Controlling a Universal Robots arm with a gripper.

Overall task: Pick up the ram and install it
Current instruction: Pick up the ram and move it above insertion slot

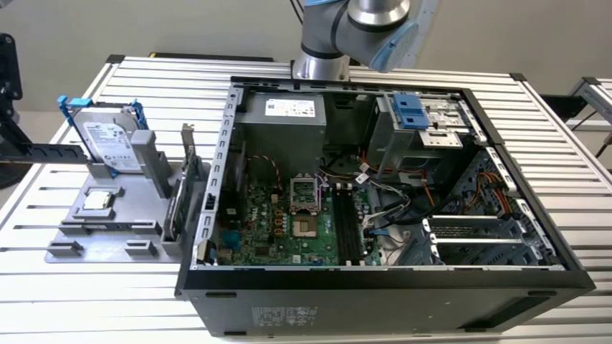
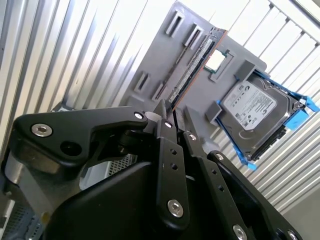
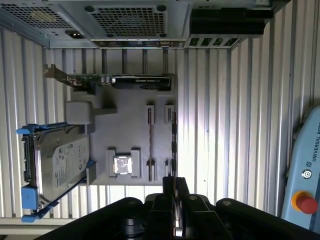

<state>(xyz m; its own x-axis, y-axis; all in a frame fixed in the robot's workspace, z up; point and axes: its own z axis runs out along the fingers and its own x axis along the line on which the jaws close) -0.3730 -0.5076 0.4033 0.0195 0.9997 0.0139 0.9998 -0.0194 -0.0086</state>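
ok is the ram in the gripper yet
Yes, one ram is in the gripper; another stands on edge in the gray holder, with the gripper apart from it.

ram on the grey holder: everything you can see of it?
The ram is a long, narrow, flat board with dark chips along one face and a brownish edge. It stands on its long edge in a pair of slotted brackets on the grey holder, next to the square chip in its pocket. In the first wrist view it reads as a thin line. Only the holder touches it; the hand is clear of it, not yet picked up.
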